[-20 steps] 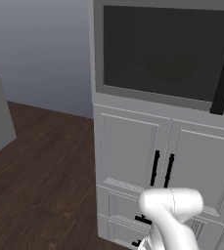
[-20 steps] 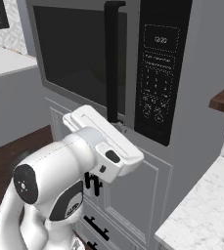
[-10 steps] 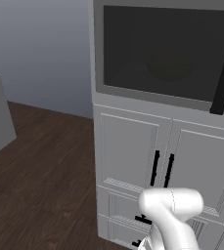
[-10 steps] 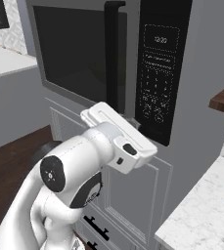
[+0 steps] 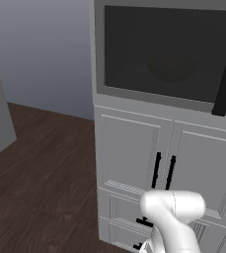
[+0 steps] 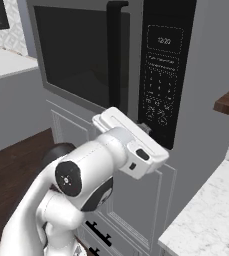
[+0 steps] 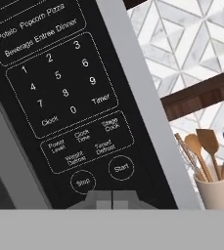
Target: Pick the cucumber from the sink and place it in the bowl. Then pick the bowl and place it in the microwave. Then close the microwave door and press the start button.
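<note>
I am holding my tool (image 7: 112, 197) closed, its two fingertips pressed together with nothing between them, pointing at the lower edge of the black control panel (image 7: 64, 97) of the microwave (image 6: 206, 75). In the hand view the tips are sitting just below and between the round "Stop" button (image 7: 83, 182) and the round "Start" button (image 7: 121, 168); I cannot tell whether they are touching the panel. Above these buttons the number keypad (image 7: 59, 80) and the preset labels are reading clearly.

In the right base view my white arm (image 6: 81, 175) is rising from the lower left and reaching toward the bottom of the panel, where the tool (image 6: 145, 128) is meeting it. The microwave door (image 6: 81, 50) is lying shut, its dark window flush with the grey frame and its black vertical handle (image 6: 117, 50) standing just beside the panel. Through the window in the left base view a faint rounded shape, apparently the bowl (image 5: 171, 66), is showing inside the cavity; the cucumber is too dim to make out.

Below the microwave, panelled grey cabinets (image 5: 134, 153) with black handles are standing. To the right of the microwave a marble table (image 6: 206, 215) is carrying a cream jar of wooden utensils (image 7: 209, 163).
</note>
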